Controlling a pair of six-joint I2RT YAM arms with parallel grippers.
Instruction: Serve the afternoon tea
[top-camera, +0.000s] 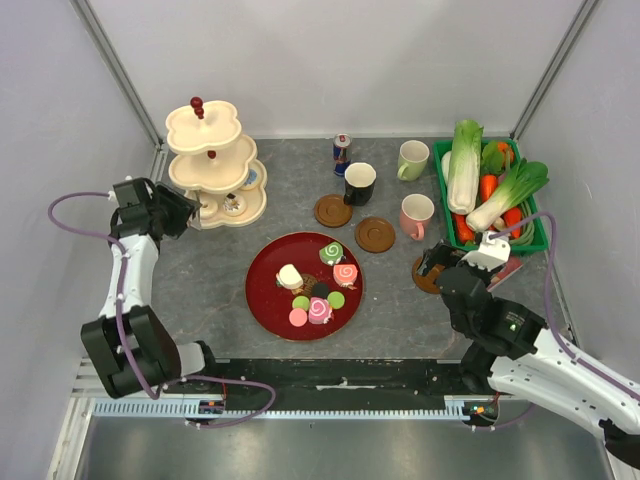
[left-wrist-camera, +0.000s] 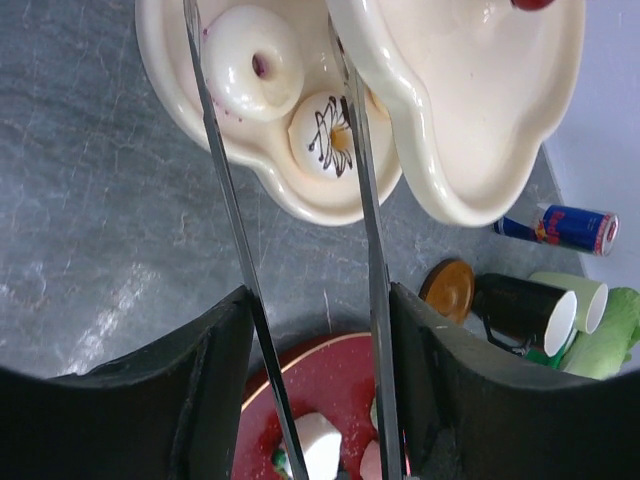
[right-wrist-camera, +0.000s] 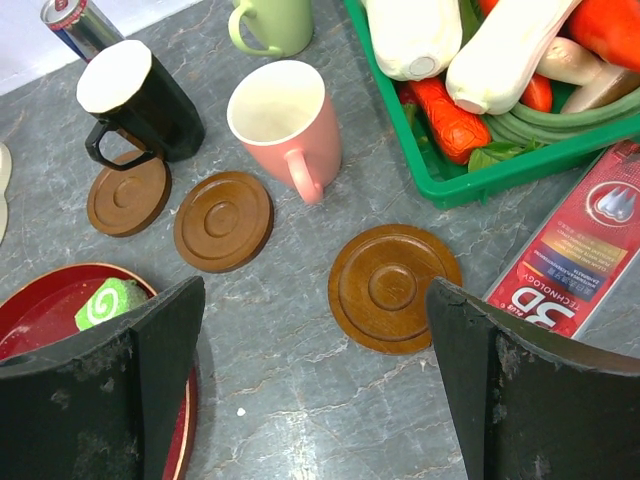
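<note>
A red plate (top-camera: 262, 290) holds several pastries, among them a white one (top-camera: 290, 276), a green swirl roll (top-camera: 331, 253) and a pink swirl roll (top-camera: 345, 273). A cream three-tier stand (top-camera: 215, 165) carries a white donut (left-wrist-camera: 252, 62) and a drizzled pastry (left-wrist-camera: 325, 140) on its lowest tier. The black mug (top-camera: 358, 183), pale green mug (top-camera: 412, 160) and pink mug (top-camera: 416, 215) stand behind the plate. My left gripper (top-camera: 185, 212) holds metal tongs beside the stand. Their long thin arms reach over the lowest tier, either side of the drizzled pastry. My right gripper (right-wrist-camera: 315, 285) is open and empty over the table beside a wooden coaster (right-wrist-camera: 395, 288).
Two more coasters (top-camera: 333, 211) (top-camera: 375, 235) lie near the black mug. A drink can (top-camera: 342, 153) stands at the back. A green basket (top-camera: 440, 175) of toy vegetables is at the right, with a red box (right-wrist-camera: 585, 240) in front of it.
</note>
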